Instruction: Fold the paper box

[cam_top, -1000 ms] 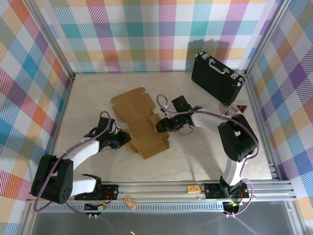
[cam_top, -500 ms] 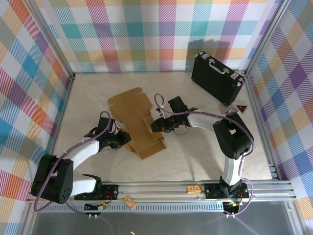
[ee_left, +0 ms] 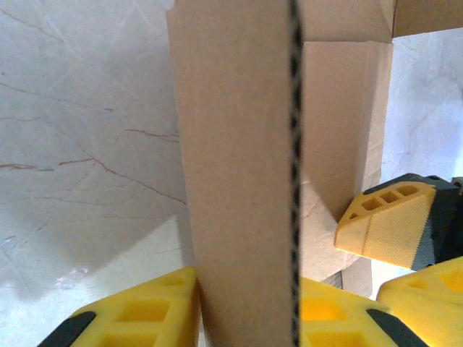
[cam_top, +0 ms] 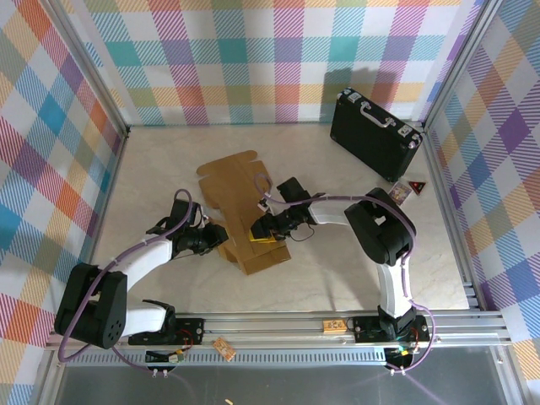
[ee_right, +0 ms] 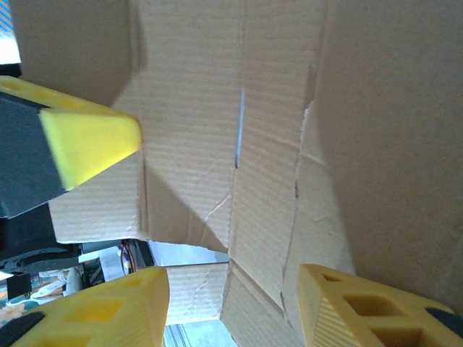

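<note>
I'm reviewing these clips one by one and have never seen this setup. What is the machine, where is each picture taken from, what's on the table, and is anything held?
These are two robot arms bolted at the near edge of a table, each ending in a two-finger gripper. The wide picture looks down from above and behind them; the two close-ups come from cameras on the wrists. On the table lies the paper box, a brown cardboard sheet partly folded; a black case stands at the back right. The left gripper is shut on an upright cardboard flap. The right gripper reaches in from the other side, jaws apart around a fold, not visibly clamping it.
</note>
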`<action>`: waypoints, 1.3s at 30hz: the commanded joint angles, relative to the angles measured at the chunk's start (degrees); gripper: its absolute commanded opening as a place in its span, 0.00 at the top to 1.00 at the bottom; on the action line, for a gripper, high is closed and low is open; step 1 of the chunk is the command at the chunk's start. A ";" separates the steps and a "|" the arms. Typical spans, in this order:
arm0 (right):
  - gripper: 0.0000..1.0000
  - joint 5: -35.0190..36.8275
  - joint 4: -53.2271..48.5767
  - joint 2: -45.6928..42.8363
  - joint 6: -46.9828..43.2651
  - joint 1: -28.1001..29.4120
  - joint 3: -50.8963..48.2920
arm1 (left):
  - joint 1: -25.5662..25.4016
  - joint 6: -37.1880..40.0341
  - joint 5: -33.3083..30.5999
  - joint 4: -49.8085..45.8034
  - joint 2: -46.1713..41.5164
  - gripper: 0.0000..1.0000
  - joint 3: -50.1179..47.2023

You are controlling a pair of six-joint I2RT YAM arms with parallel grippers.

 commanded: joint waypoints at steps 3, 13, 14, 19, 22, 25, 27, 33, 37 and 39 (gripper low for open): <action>0.50 5.31 -3.01 2.84 1.77 0.21 1.13 | -0.53 0.81 0.64 -0.35 0.52 0.71 2.70; 0.51 8.12 -0.24 6.38 4.28 -0.27 -1.31 | -0.62 0.10 1.26 0.31 -0.74 0.48 3.90; 0.51 8.04 0.08 6.31 4.45 -0.27 -1.54 | -0.61 -0.42 1.79 1.36 -0.72 0.48 3.74; 0.51 8.18 -0.36 5.93 3.89 -0.36 -1.68 | -1.37 -2.76 5.75 7.76 1.41 0.48 3.54; 0.51 8.47 -0.50 5.85 3.69 -0.44 -1.77 | -2.63 -3.55 6.24 10.37 2.04 0.48 3.75; 0.51 8.21 -0.32 5.98 4.19 -0.40 -1.77 | -4.00 -3.96 5.33 12.79 3.50 0.48 4.13; 0.51 8.33 -0.47 5.79 4.18 -0.44 -1.81 | -4.47 -4.72 5.42 14.68 5.92 0.49 4.41; 0.51 9.52 -1.56 4.89 2.96 -0.47 -2.04 | -5.15 -7.24 5.66 21.48 13.07 0.50 4.75; 0.51 10.36 -2.52 4.36 2.08 -0.75 -2.11 | -5.10 -7.13 4.64 21.77 15.76 0.46 5.69; 0.51 10.14 -2.54 4.36 2.13 -0.80 -2.12 | -5.10 -7.09 4.10 22.24 16.41 0.45 5.63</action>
